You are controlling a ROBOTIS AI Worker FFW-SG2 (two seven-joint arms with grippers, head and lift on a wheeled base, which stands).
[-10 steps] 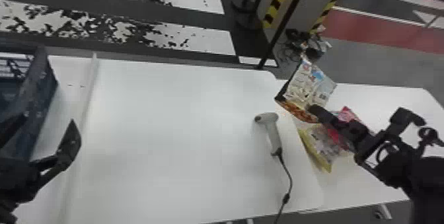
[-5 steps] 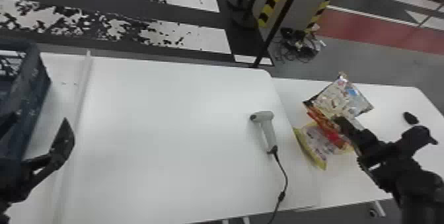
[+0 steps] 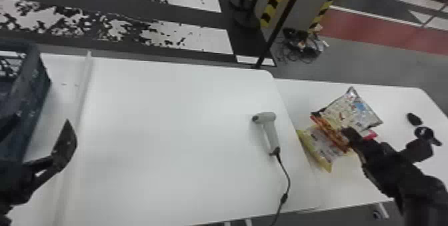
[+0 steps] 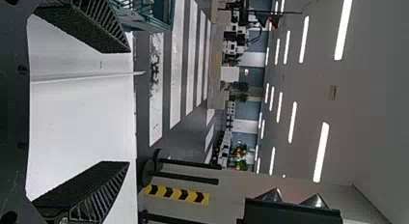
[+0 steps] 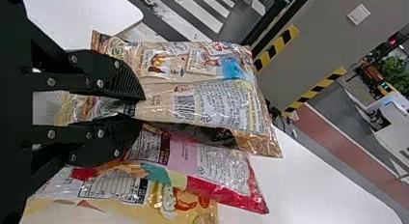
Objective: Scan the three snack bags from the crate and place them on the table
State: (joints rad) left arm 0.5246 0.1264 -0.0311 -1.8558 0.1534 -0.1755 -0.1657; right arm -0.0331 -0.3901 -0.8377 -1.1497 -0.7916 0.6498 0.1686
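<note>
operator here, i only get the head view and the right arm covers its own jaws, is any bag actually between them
Observer: Yes. In the right wrist view, the right gripper has the crinkled end of the top snack bag between its jaws.
Operator: ok, i cant make out any code on that bag from up here, does it have one
Observer: It does. The right wrist view shows a barcode on the side of that bag facing the wrist camera.
</note>
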